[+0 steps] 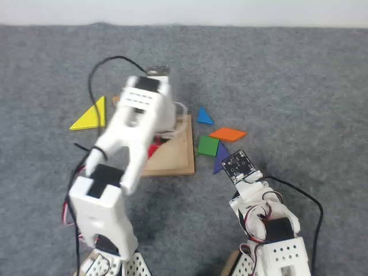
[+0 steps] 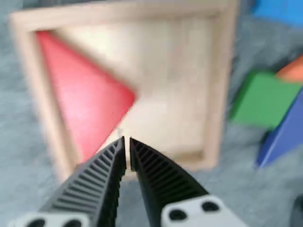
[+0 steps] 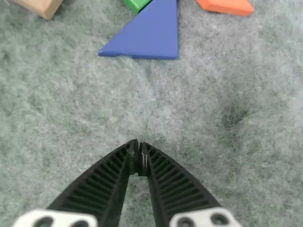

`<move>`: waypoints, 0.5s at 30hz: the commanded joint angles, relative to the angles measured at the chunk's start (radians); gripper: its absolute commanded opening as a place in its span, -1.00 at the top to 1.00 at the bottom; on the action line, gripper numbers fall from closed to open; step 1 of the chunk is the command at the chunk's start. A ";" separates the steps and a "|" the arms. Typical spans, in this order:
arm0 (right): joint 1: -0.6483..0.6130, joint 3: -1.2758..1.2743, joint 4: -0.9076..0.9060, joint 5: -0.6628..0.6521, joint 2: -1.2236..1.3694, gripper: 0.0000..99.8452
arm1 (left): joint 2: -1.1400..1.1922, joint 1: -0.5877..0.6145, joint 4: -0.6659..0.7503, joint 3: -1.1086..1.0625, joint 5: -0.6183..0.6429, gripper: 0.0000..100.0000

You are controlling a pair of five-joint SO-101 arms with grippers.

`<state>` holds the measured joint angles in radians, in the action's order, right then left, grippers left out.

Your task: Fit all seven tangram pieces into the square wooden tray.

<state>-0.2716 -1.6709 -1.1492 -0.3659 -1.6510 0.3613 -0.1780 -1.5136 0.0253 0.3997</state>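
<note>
The right gripper (image 3: 138, 153) hangs low over the grey felt mat (image 3: 227, 118) with its fingers pressed together and nothing between them. Straight ahead of it, a little apart, lies the dark blue triangle (image 3: 149, 35), flat on the mat. The edge it turns toward the fingers runs across their line, not along it. Just behind it are the green square (image 3: 136, 4), touching or almost touching it, and the orange parallelogram (image 3: 225, 5) beside. A corner of the square wooden tray (image 2: 222, 85) is off to the other side. In the high view the small blue triangle (image 1: 204, 116) lies further, near the tray's far right corner. The yellow triangle (image 1: 91, 117) lies well apart, on the other side of the tray. The left gripper (image 2: 127, 142) is above the tray's near rim, with only a thin slit between its fingers, and it holds nothing. The red triangle (image 2: 80, 104) is already inside the tray, flat against one wall. I judge the right arm is the nearer one for the dark blue triangle. Its fingers would need to spread first and then turn to meet two edges.
</note>
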 commanded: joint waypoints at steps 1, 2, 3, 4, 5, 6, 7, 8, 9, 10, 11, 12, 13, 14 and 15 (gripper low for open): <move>0.010 -0.003 -0.002 0.005 0.007 0.99 | 0.077 -0.064 0.229 0.008 0.144 0.98; 0.010 -0.003 -0.002 0.005 0.007 0.99 | 0.107 -0.061 0.239 0.027 0.147 0.98; 0.010 -0.003 -0.002 0.005 0.007 0.99 | 0.130 -0.052 0.222 0.054 0.146 0.98; 0.010 -0.003 -0.002 0.005 0.007 0.99 | 0.144 -0.043 0.190 0.085 0.146 0.98; 0.010 -0.003 -0.002 0.005 0.007 0.99 | 0.155 -0.034 0.158 0.116 0.143 0.98; 0.010 -0.003 -0.002 0.005 0.007 0.99 | 0.163 -0.026 0.127 0.140 0.138 0.98; 0.010 -0.003 -0.002 0.005 0.007 0.99 | 0.167 -0.015 0.098 0.160 0.121 0.98; 0.010 -0.003 -0.002 0.005 0.007 0.99 | 0.175 -0.006 0.075 0.177 0.101 0.98; 0.010 -0.003 -0.002 0.005 0.007 0.99 | 0.178 0.003 0.061 0.180 0.084 0.98; 0.010 -0.003 -0.002 0.005 0.007 0.99 | 0.184 0.017 0.058 0.179 0.072 0.98; 0.010 -0.003 -0.002 0.005 0.007 0.99 | 0.193 0.032 0.054 0.179 0.064 0.98; 0.010 -0.003 -0.002 0.005 0.007 0.99 | 0.201 0.044 0.052 0.179 0.063 0.98; 0.010 -0.003 -0.002 0.005 0.007 0.99 | 0.209 0.054 0.051 0.179 0.061 0.98; 0.010 -0.003 -0.002 0.005 0.007 0.99 | 0.215 0.060 0.040 0.179 0.061 0.98; 0.010 -0.003 -0.002 0.005 0.007 0.99 | 0.219 0.063 0.020 0.180 0.060 0.98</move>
<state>-0.2716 -1.6709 -1.1492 -0.3659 -1.6510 0.5777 -0.1473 -1.4461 0.1603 0.4826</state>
